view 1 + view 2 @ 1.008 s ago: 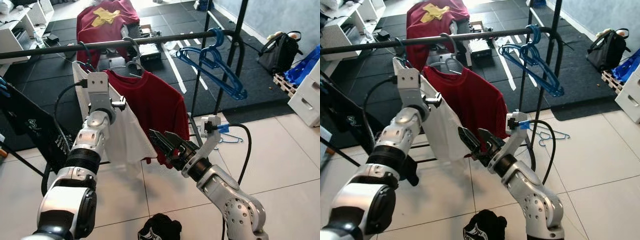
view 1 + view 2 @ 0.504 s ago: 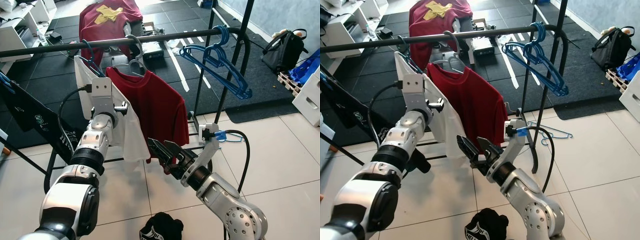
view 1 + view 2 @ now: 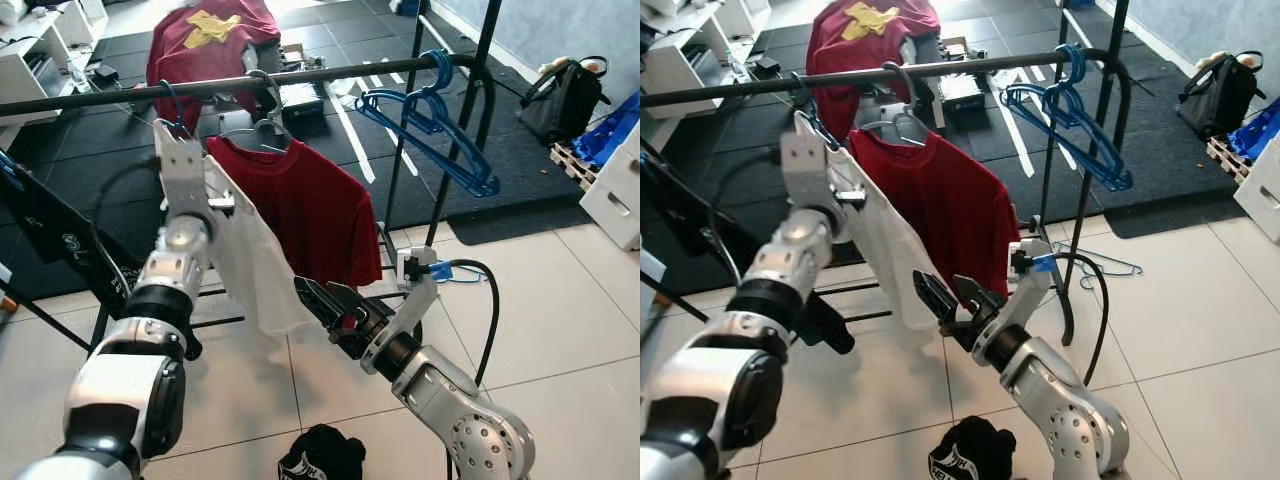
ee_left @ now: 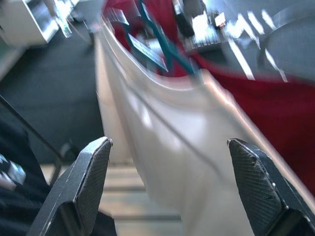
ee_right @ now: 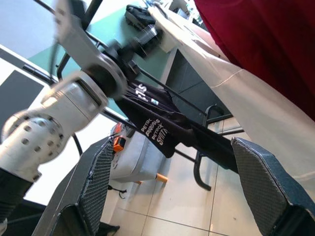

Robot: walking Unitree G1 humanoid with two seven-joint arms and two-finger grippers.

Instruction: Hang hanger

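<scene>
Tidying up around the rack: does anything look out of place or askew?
Yes. A dark garment lies crumpled on the floor tiles, a thin blue hanger lies on the floor by the rack's post, and the blue hangers hang tilted on the rail.

black garment (image 5: 162, 129), white lettering, illegible

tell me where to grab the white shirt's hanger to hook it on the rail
Grip the hanger at its neck, just under the hook, above the white shirt. Come from the robot's side with the left pincer, which is open; the hook curves up toward the rail.
</scene>
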